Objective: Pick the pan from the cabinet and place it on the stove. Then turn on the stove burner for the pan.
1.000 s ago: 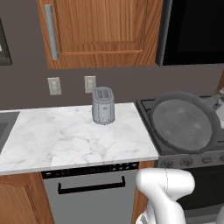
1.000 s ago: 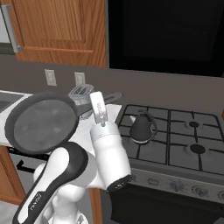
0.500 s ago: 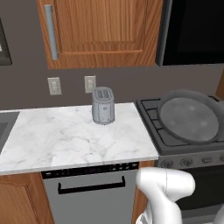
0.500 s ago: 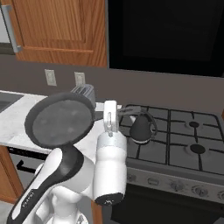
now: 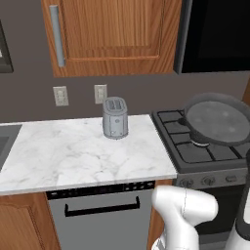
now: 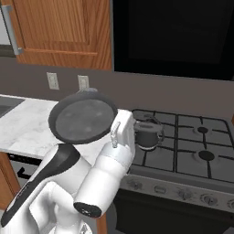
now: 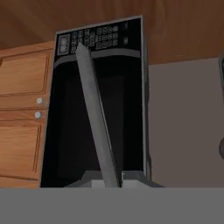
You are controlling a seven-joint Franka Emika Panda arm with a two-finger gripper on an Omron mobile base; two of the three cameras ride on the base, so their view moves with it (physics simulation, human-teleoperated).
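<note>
The pan (image 5: 217,120) is out of the cabinet (image 5: 114,34) and rides in the air, tilted so its mottled face shows to both base cameras. In the left base view it hangs over the left half of the stove (image 5: 195,151), toward 3 o'clock from the toaster (image 5: 115,117); in the right base view the pan (image 6: 84,117) sits at about 9 o'clock from the small black kettle (image 6: 147,133), above the marble table, left of the seam where it meets the range. It touches neither grate nor table as far as I can judge.

The tool (image 7: 111,179) is pressed nearly together, pinching the pan's long handle (image 7: 96,116), which runs up the hand view from between the tips toward 12 o'clock, across the dark microwave (image 7: 100,100). The exact contact is cut off at the bottom edge, so the hold is probably nearer the pan than the handle's far end, though that is not certain.

Progress, as I read it: the fetching part is done and the carry is well along. Left to do: set the pan flat on a burner, likely a right one since the kettle stands on the left side, release it, then reach the knobs (image 6: 183,194) along the stove's front and turn the matching one.
</note>
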